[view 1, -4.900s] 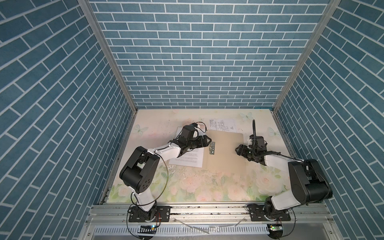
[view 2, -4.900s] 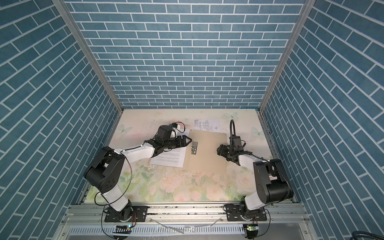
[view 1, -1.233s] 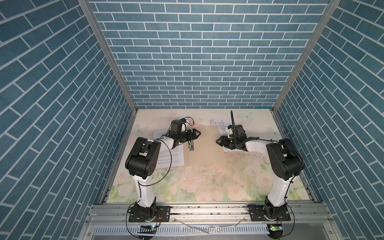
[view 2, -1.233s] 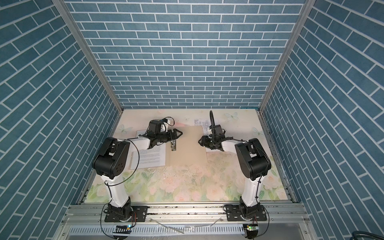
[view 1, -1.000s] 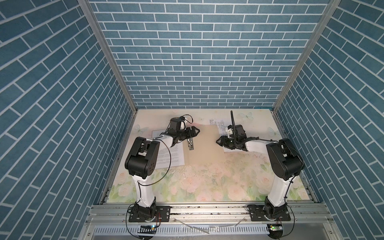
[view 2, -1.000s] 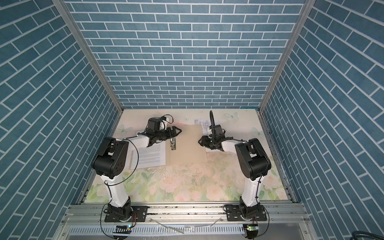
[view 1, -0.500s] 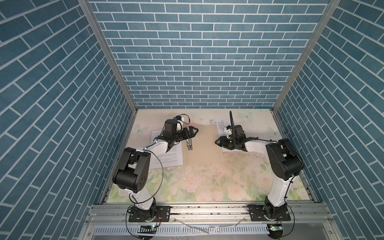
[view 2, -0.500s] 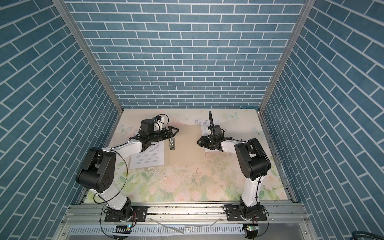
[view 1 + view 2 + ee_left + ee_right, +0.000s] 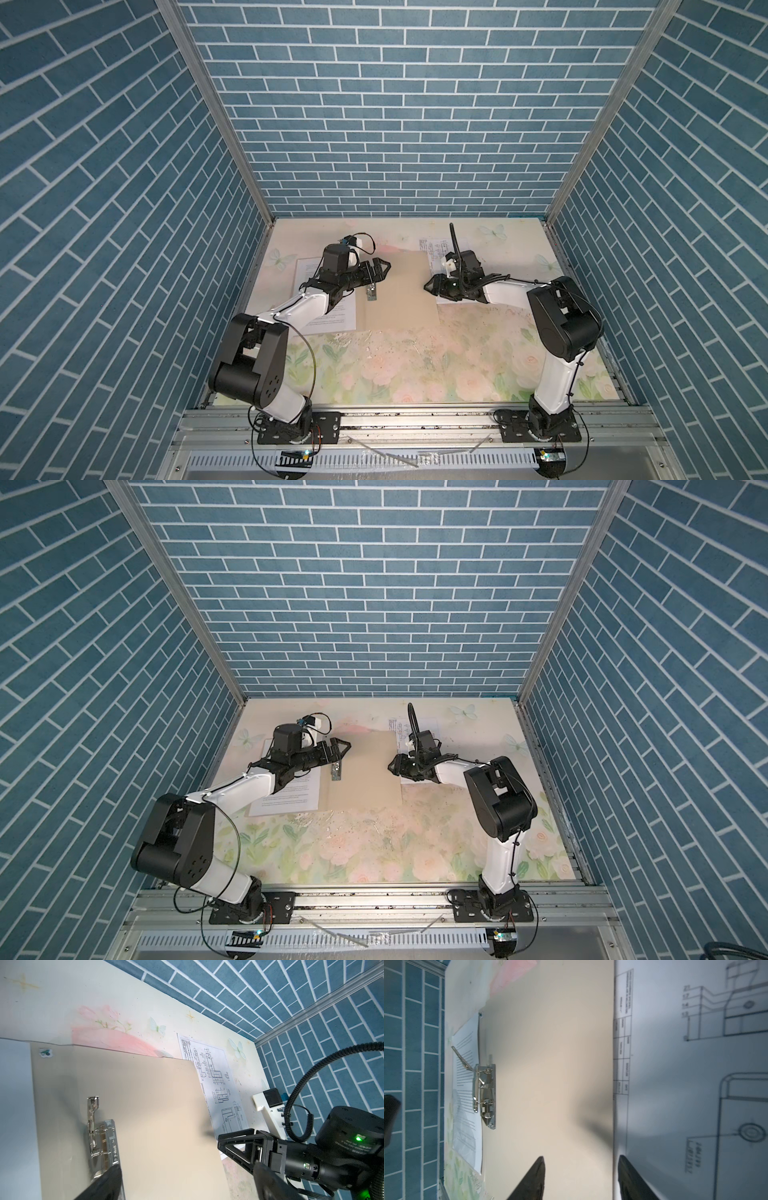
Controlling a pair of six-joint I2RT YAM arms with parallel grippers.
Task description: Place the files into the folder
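The folder (image 9: pixel 399 291) lies flat on the floral counter (image 9: pixel 415 365), roughly mid-back in both top views, plain tan side up. A shiny metal clip (image 9: pixel 101 1136) is fixed near its fold. The files sit on either side of it, only the text sheet on the folder. The text sheet (image 9: pixel 343 320) is on the left cover, partly hidden under the left arm. The drawing sheet (image 9: pixel 216 1076) is on the right, and the folder's right edge looks like it covers a strip of it.

The left claw (image 9: pixel 382 272) hovers over the folder's middle, just beside the clip, jaws spread wide with nothing in them. The right claw (image 9: pixel 580 1158) is low over the folder's right edge with its jaws apart. One finger is over the tan card and the other over the drawing sheet, and it isn't pinching anything.
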